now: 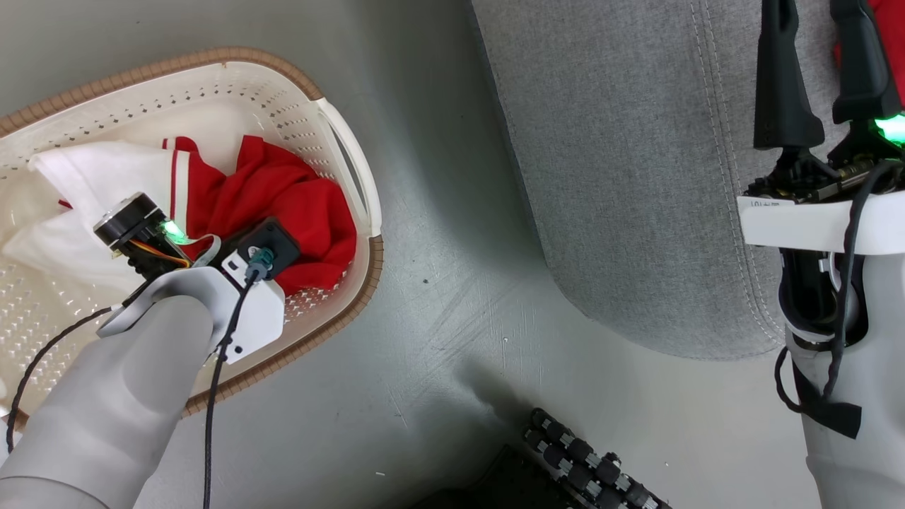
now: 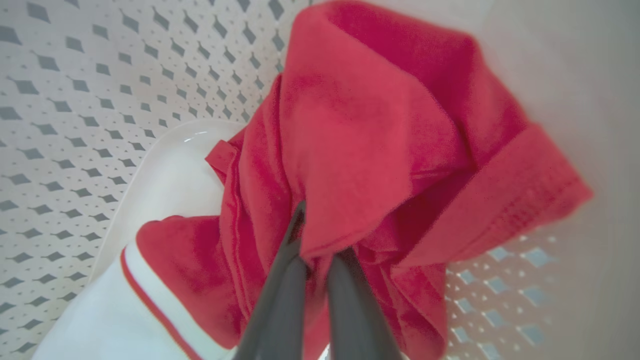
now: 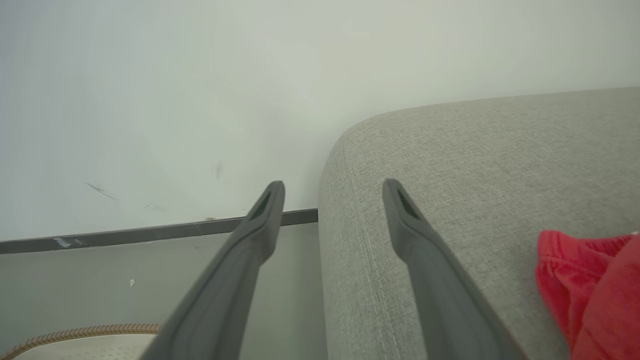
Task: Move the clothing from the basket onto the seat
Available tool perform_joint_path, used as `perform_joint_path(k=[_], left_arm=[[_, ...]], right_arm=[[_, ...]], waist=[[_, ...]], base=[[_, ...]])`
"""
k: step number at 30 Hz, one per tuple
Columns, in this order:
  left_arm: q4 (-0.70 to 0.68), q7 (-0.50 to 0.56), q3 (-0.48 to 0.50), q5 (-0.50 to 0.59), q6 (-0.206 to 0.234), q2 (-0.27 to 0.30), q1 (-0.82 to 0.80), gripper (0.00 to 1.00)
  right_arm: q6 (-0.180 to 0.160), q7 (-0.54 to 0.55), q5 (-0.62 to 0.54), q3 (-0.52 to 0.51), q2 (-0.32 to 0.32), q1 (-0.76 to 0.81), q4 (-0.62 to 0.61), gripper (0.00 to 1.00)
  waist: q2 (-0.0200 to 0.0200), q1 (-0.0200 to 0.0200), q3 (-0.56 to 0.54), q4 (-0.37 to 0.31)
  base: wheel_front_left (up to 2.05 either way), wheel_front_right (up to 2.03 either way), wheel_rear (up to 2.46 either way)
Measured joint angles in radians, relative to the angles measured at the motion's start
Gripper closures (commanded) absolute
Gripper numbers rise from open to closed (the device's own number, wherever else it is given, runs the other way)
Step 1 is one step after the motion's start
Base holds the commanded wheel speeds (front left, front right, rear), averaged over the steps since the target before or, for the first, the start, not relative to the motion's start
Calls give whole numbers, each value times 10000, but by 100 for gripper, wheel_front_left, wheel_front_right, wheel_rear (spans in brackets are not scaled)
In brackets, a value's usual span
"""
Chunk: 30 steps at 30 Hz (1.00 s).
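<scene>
The cream basket (image 1: 369,212) with a brown rim stands on the floor at the left. Inside lies clothing: a crumpled red garment (image 1: 290,205) and a white piece with red stripes (image 1: 106,177). My left arm reaches down into the basket. In the left wrist view, my left gripper (image 2: 320,240) is shut on a fold of the red garment (image 2: 380,125), its tips tucked under the cloth, beside the white piece (image 2: 100,315). The right gripper (image 1: 820,21) hangs open over the grey seat (image 1: 622,177), holding nothing. Another red garment (image 3: 585,285) lies on the seat (image 3: 500,165) to the right of the right gripper (image 3: 333,186).
Bare grey floor (image 1: 452,283) separates the basket from the seat. My base with dark rollers (image 1: 587,459) shows at the bottom. In the right wrist view, a pale wall with a dark skirting strip (image 3: 150,232) stands beyond the seat, and the basket rim (image 3: 85,332) sits low left.
</scene>
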Motion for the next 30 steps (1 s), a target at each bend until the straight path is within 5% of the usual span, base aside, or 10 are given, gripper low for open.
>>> perform_joint_path(k=[15,30], left_arm=[[-581,-1448,1624,-1490,650,-213,34,100],[-2113,-1825,2650,-2272,1430,-111,668,100]], right_arm=[[0,0,-90,-123,2,-142,345,0],[0,0,-560,-123,0,-152,800,0]], waist=[[0,0,-361,194],[0,0,-1274,699]], base=[[0,0,0],[0,0,0]])
